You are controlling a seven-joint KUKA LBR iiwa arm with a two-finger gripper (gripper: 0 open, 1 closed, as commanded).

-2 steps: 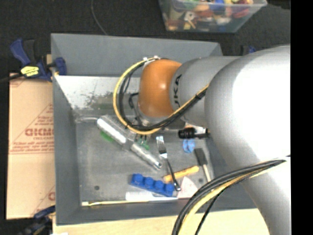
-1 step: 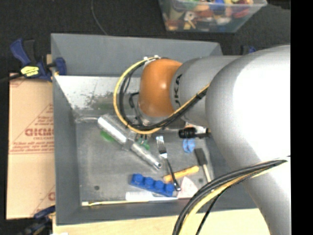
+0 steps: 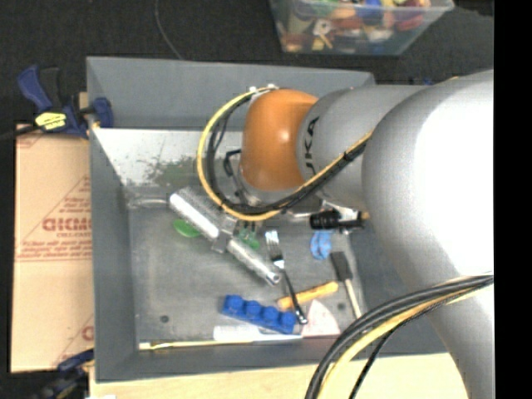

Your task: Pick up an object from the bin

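Note:
My gripper [image 3: 226,238] hangs under the orange wrist cover in the middle of the bin, its two grey fingers spread apart along a diagonal. One finger [image 3: 194,214] lies to the upper left, the other [image 3: 256,263] to the lower right. A small green thing [image 3: 186,228] lies flat on the floor right beside the upper-left finger. Another bit of green [image 3: 246,238] shows between the fingers, close under the wrist. I see nothing clamped between them. A blue block with a row of studs [image 3: 259,314] lies below the gripper near the front wall.
An orange-handled tool with a thin black shaft [image 3: 312,292] lies right of the blue block. A small blue piece [image 3: 322,244], a black-headed stick [image 3: 344,279], a white card [image 3: 322,319] and a white rod [image 3: 239,333] lie at the bin's right and front.

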